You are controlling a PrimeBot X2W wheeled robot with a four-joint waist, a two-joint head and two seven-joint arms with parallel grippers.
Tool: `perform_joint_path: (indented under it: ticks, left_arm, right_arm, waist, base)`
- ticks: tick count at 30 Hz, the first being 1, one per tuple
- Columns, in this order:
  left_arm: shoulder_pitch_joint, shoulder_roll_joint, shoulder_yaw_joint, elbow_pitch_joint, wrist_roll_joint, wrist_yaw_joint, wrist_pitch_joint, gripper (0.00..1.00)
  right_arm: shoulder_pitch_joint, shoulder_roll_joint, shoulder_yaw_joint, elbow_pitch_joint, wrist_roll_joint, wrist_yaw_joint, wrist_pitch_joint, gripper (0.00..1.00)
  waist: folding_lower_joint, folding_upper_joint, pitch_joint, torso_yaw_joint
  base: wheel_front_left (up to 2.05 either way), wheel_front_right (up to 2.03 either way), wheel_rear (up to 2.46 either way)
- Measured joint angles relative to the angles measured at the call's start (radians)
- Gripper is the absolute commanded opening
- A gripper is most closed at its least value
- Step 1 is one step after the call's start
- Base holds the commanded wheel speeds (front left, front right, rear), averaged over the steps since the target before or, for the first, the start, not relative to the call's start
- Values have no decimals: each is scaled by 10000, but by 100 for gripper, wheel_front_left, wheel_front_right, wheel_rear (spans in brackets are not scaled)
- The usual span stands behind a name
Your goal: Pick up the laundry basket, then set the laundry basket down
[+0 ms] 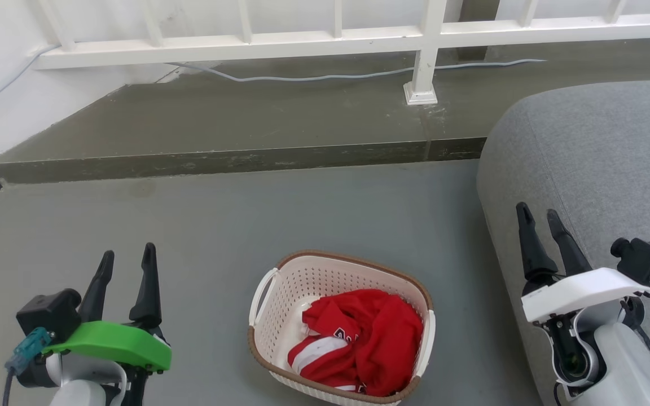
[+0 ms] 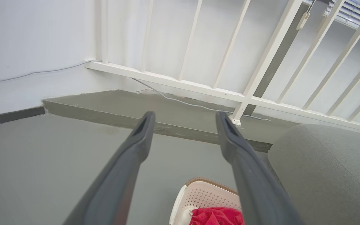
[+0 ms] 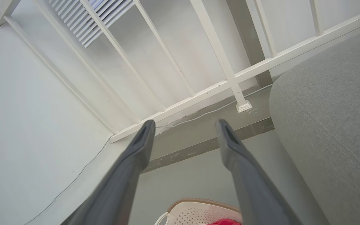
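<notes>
On the floor (image 1: 189, 214), between left claw (image 1: 128, 251) and right claw (image 1: 537, 210), stands the basket (image 1: 313, 282): cream, perforated, brown woven-look rim, white side handles. It holds red-and-white cloth (image 1: 370, 332), probably a garment. Both claws are released, clear of it.

Left gripper (image 2: 183, 117): jaws spread wide, nothing between them, clear of all surfaces. Laundry basket (image 2: 208, 195): low between the jaws, near their base, its far corner and brown rim visible; one side is hidden behind the jaw on the view's right. Red garment (image 2: 216, 217) lies inside it. Grey floor (image 2: 42, 162) extends beneath and outside the other jaw. Beyond the tips: a raised step (image 2: 105, 106), a pale cable (image 2: 183, 101) along it, a white railing (image 2: 198, 87). Grey upholstered seat (image 2: 323, 172) lies outside the jaw on the view's right.
</notes>
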Motion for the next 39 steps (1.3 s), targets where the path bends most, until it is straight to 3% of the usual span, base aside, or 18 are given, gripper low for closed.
perform_joint_path:
  ticks: [16, 39]
  left_arm:
    - [21, -58, -65, -209, 2123, -25, -541, 100]
    - [244, -280, 257, -337, 2167, -284, -548, 100]
  right_arm:
    - [-189, 42, 169, 63, -1944, 0, -539, 100]
    - [-243, 257, 63, 125, -2245, 75, -541, 100]
  waist:
    - [0, 0, -7, -31]
    - [0, 0, 327, -260]
  base:
    - [0, 0, 0]
    - [0, 0, 0]
